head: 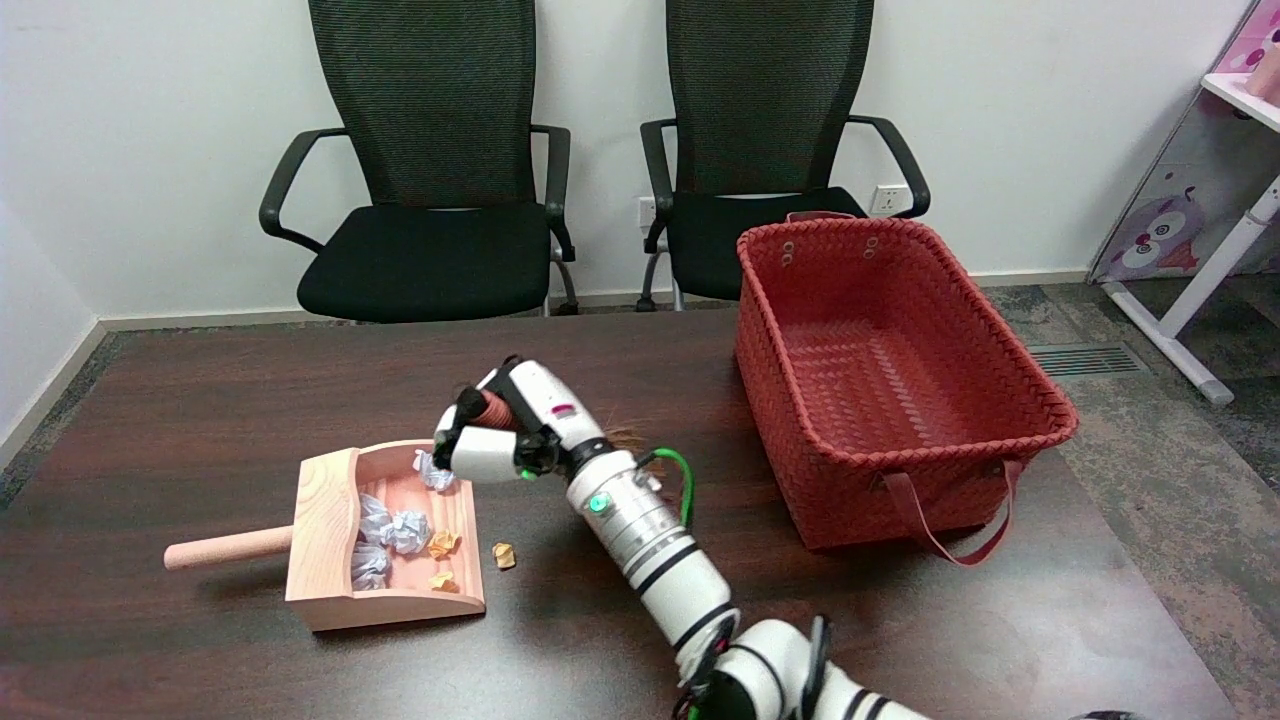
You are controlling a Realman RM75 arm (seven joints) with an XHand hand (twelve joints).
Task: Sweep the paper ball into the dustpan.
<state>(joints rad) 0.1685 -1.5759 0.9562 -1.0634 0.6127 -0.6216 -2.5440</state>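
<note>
A wooden dustpan (322, 540) lies on the dark table, handle pointing left and mouth facing right. Several crumpled paper balls, white and orange, sit inside it. One white ball (433, 470) lies at the pan's far right corner, just under my right hand (497, 432). A small orange paper ball (503, 555) rests on the table just outside the pan's mouth. My right hand hovers over the pan's far right corner and grips a brush by its reddish-brown handle (492, 406); brown bristles (628, 438) stick out behind the wrist.
A large red woven basket (1010, 400) stands at the right of the table, its strap hanging toward the front. Two black office chairs (430, 240) stand behind the table's far edge. The table (200, 420) is bare dark wood to the left.
</note>
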